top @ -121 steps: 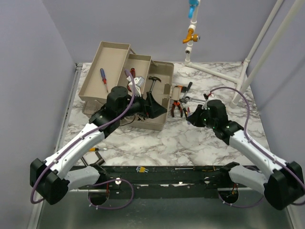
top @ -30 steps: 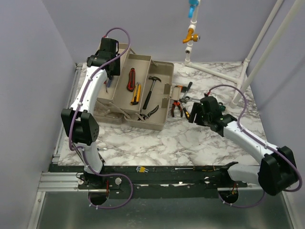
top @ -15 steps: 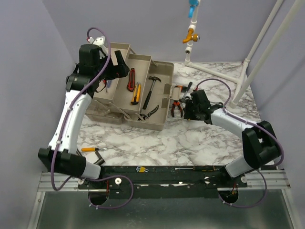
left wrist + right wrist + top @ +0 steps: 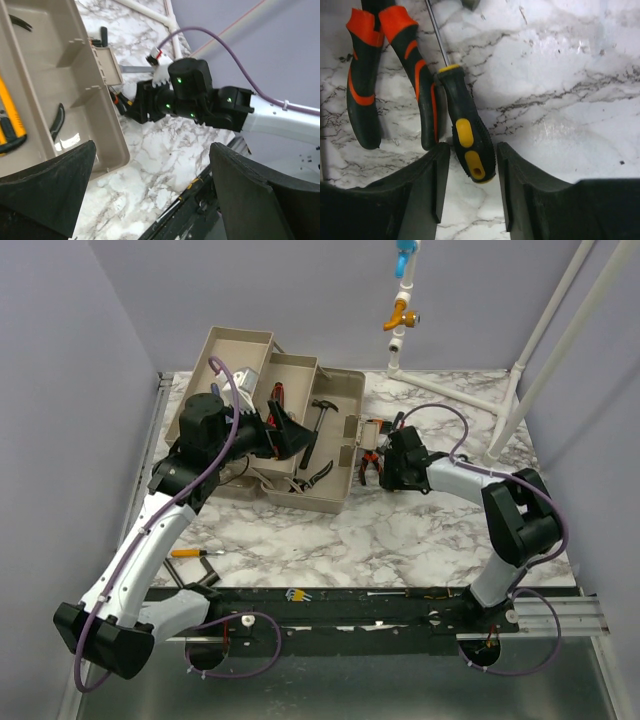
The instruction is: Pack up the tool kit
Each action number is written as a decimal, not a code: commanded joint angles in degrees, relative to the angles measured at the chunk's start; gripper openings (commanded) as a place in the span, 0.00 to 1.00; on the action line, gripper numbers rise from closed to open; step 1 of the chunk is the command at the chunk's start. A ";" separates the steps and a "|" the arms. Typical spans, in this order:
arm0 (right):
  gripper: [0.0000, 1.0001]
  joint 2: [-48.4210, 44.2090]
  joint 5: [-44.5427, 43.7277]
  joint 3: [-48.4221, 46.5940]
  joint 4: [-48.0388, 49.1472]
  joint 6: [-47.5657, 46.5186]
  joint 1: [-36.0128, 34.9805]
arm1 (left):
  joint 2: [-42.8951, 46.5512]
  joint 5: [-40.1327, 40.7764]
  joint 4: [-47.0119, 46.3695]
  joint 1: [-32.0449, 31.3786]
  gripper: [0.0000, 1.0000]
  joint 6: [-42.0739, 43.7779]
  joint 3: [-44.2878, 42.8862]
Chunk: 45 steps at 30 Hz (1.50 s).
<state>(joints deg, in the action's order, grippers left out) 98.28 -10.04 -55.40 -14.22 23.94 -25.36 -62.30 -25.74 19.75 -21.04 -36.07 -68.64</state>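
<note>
The tool kit's beige toolbox stands open at the back left, trays spread, with a hammer and pliers inside. My left gripper hovers above its middle tray, open wide and empty; in the left wrist view its fingers frame the box corner. My right gripper is low over the marble just right of the box. It is open, its jaws straddling the butt of a black-and-yellow screwdriver, with a gap on each side. Red-handled pliers lie beside it.
An orange screwdriver lies on the marble near the front left. Small hex keys rest on the front rail. White pipe frames stand at the back right, and a pipe with a yellow valve hangs above.
My left arm has swung from the far left tray to above the box's middle, jaws opened wide. My right gripper came down onto the screwdriver handle, its jaws narrowing around it.
</note>
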 commanded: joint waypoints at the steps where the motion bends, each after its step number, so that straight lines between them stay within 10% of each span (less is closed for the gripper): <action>1: 0.45 2.64 -2.98 -2.62 0.49 0.02 0.45 | 1.08 -2.76 -5.09 -2.35 0.99 -2.55 2.45; 6: 0.11 0.12 -1.59 -0.96 1.50 0.19 0.40 | 0.89 0.81 -7.66 -3.61 0.99 -6.69 6.27; 11: 0.04 -8.23 -1.27 3.58 1.48 0.50 0.42 | 4.72 3.70 -18.77 -3.60 0.99 -13.03 16.87; 36: 0.01 -49.78 34.92 20.65 13.60 5.54 0.41 | -17.72 -0.32 -42.16 -20.78 0.90 -20.34 17.57; 45: 0.01 -49.88 42.23 21.39 18.26 6.29 0.40 | -22.91 -0.69 -47.11 -22.79 0.63 -22.20 14.56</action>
<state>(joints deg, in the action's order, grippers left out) 48.49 27.05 -34.44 0.05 29.19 -25.36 -83.68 -25.26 -22.68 -43.22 -57.47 -51.44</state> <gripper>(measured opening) 0.299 0.716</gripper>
